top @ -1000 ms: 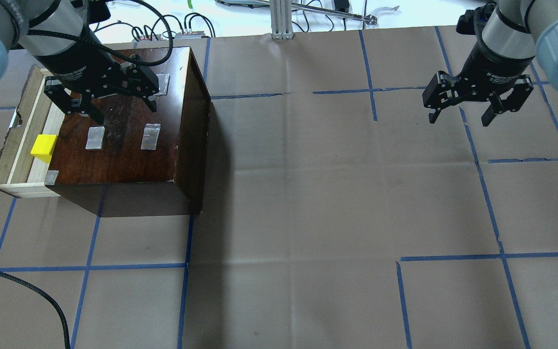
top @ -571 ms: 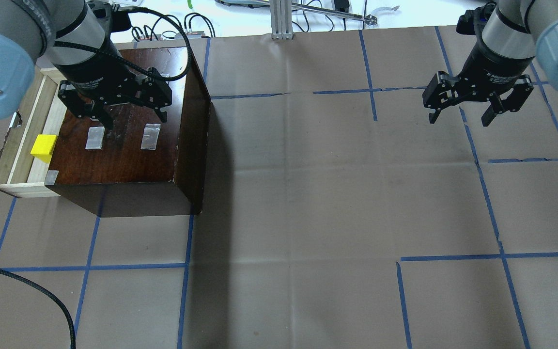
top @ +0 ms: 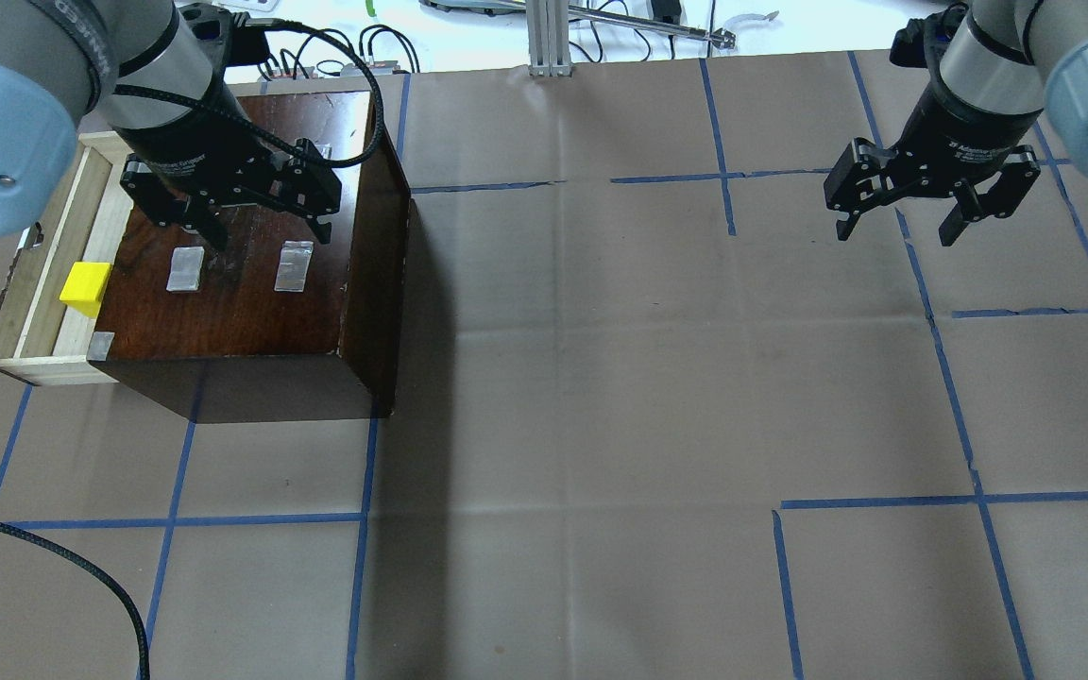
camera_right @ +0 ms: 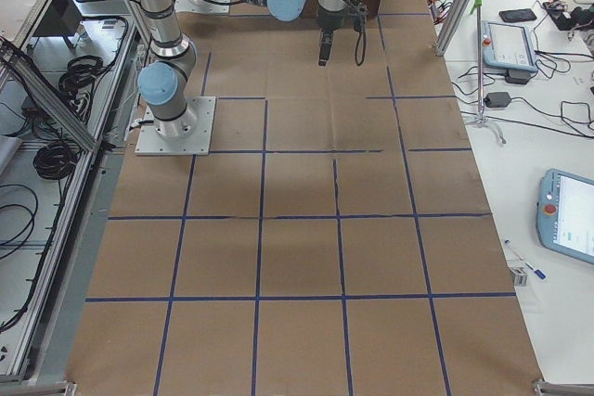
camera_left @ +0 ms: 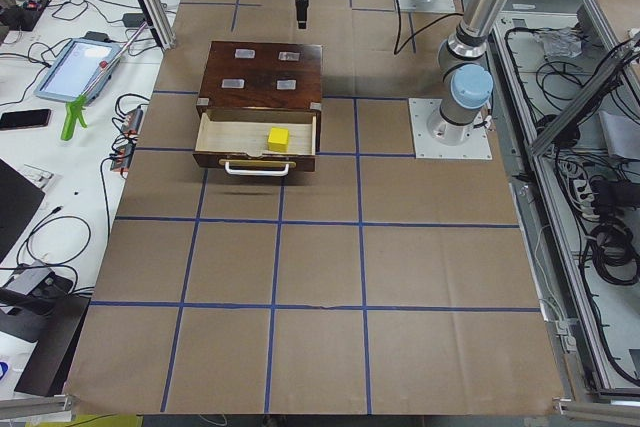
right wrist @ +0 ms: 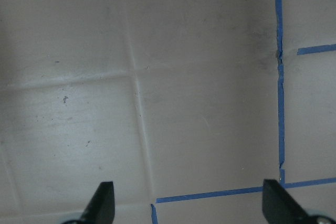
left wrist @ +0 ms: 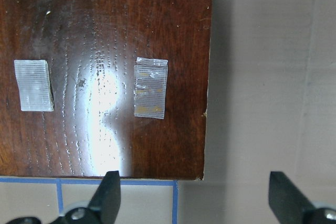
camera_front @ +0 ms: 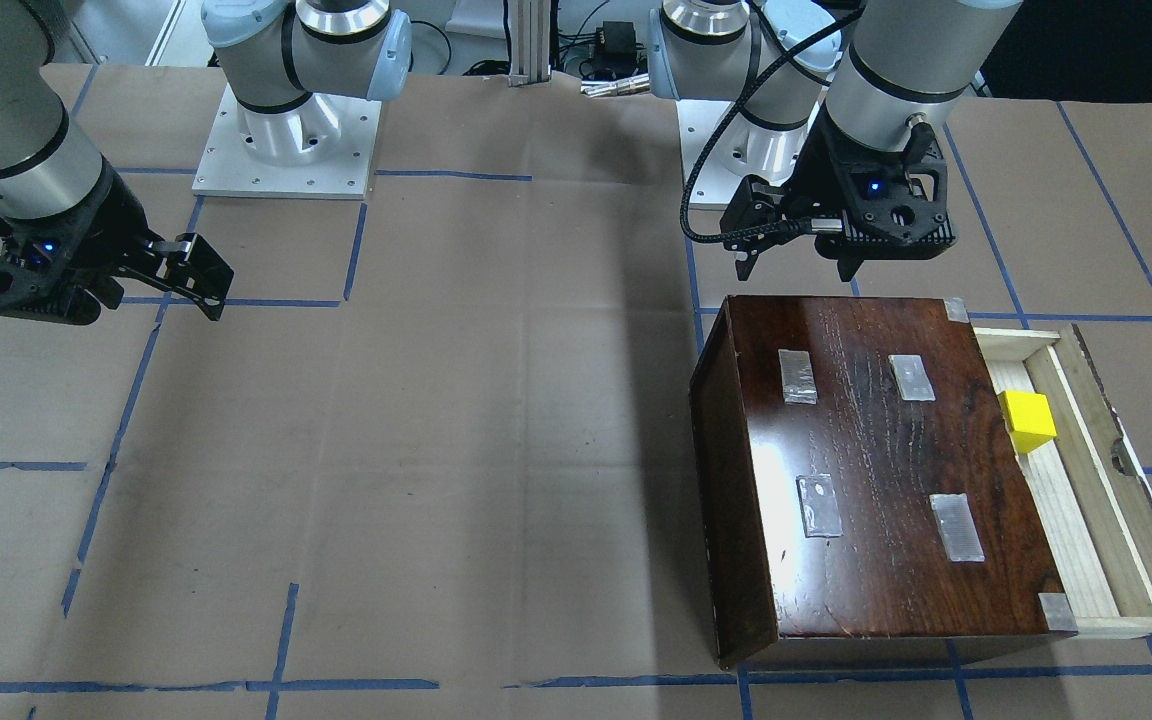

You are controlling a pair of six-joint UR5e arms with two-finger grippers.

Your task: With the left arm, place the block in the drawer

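Note:
The yellow block lies in the open pale-wood drawer, which is pulled out of the dark-brown cabinet toward my left. The block also shows in the front view and the left view. My left gripper is open and empty. It hovers over the cabinet's top near its back edge, to the right of the block and apart from it. The left wrist view shows its open fingertips over the cabinet's corner. My right gripper is open and empty above the table at the far right.
Silver tape patches lie on the cabinet top. An aluminium post and cables stand at the table's far edge. A black cable lies at the near left. Blue tape lines grid the brown paper.
My left gripper has barely moved and is still over the cabinet's top. The block stays in the drawer. The right arm has not moved.

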